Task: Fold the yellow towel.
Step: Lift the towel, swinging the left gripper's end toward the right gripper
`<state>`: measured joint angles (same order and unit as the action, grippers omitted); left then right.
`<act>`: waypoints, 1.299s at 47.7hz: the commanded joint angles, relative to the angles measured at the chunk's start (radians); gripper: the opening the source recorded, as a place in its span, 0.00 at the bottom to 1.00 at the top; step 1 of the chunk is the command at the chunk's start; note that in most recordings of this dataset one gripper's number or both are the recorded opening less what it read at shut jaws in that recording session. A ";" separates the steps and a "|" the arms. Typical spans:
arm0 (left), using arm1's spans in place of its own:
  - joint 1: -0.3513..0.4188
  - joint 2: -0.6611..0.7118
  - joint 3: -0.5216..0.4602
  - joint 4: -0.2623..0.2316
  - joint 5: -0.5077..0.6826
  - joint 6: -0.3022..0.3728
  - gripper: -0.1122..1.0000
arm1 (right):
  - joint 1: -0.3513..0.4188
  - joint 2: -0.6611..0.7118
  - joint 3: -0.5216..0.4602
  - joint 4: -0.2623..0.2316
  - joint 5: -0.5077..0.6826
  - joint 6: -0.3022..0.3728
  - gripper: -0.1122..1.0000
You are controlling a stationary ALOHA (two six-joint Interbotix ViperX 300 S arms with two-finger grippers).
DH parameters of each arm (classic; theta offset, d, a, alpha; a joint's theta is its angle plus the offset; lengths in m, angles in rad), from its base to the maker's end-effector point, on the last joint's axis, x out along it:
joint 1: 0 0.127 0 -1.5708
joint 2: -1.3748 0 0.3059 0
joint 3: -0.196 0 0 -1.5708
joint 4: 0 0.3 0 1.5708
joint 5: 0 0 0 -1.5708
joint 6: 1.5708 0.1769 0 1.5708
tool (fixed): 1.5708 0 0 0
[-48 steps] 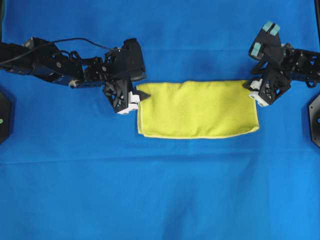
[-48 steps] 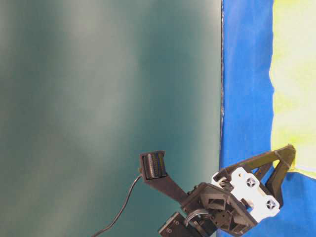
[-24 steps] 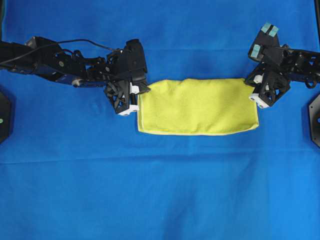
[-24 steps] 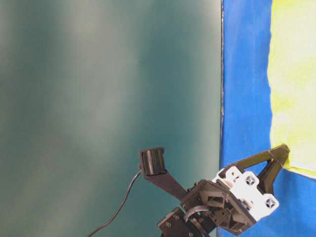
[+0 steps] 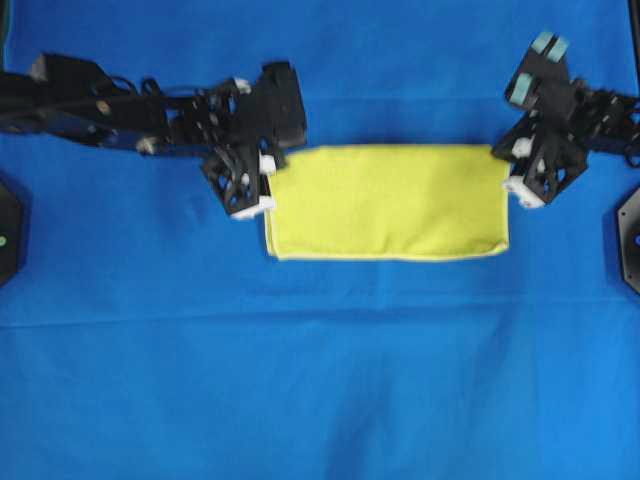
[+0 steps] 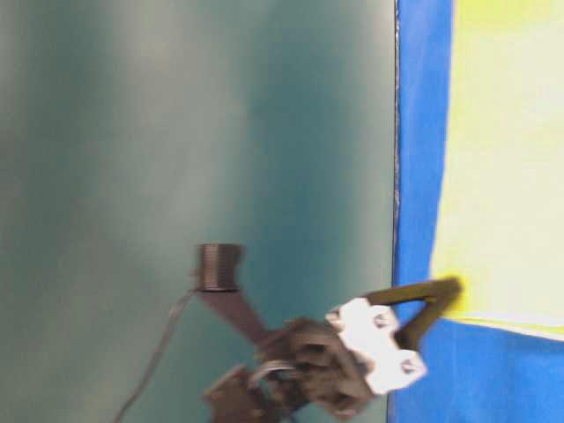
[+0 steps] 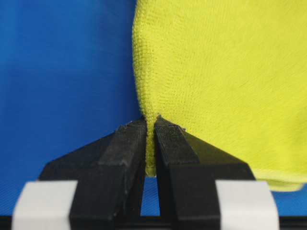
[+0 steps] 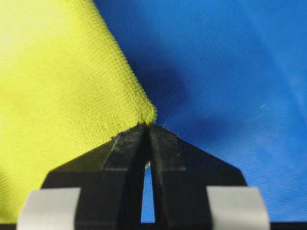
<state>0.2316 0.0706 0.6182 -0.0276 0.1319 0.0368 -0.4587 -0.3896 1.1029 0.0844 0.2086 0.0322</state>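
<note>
The left pincer [image 7: 149, 124] is clamped on a corner of the yellow towel [image 7: 225, 81]; in its wrist view the two black fingers [image 7: 125, 143] meet at the lower middle of the frame, with a thin strip of yellow cloth pressed between them. In the overhead view the left pincer [image 5: 268, 165] sits at the towel's upper left corner, its arm reaching in from the left edge of the frame.

The right pincer [image 8: 146, 125] is likewise closed on the towel's corner [image 8: 146, 111], which comes to a point exactly at the fingertips near the centre of that wrist view. Seen from overhead, the right pincer [image 5: 505, 155] stands at the upper right corner of the cloth, with its arm coming in from the right edge.

The yellow towel [image 5: 388, 202] lies as a wide rectangle in the upper middle of the overhead frame, stretched flat between the two pincers, with a paler hem along its lower edge. It rests on a blue cloth [image 5: 320, 380] covering the tabletop.

The table-level view is blurred: the left pincer [image 6: 448, 291] shows at the lower right, touching the corner of the yellow towel [image 6: 511, 176], with a dull green wall [image 6: 176, 132] filling the left of the frame.
</note>
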 commanded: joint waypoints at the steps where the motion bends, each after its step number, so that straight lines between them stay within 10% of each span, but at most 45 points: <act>1: -0.006 -0.075 -0.026 0.000 0.021 -0.002 0.12 | -0.002 -0.086 -0.035 -0.002 0.046 0.000 0.12; 37: -0.224 -0.133 -0.028 -0.002 -0.114 -0.002 0.12 | -0.146 -0.163 -0.071 -0.008 -0.041 0.003 0.12; 62: -0.373 0.041 -0.284 0.002 -0.195 0.118 0.12 | -0.210 0.074 -0.255 -0.043 -0.239 -0.006 0.12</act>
<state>-0.1043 0.1104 0.3958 -0.0291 -0.0568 0.1365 -0.6519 -0.3451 0.9035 0.0460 0.0061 0.0291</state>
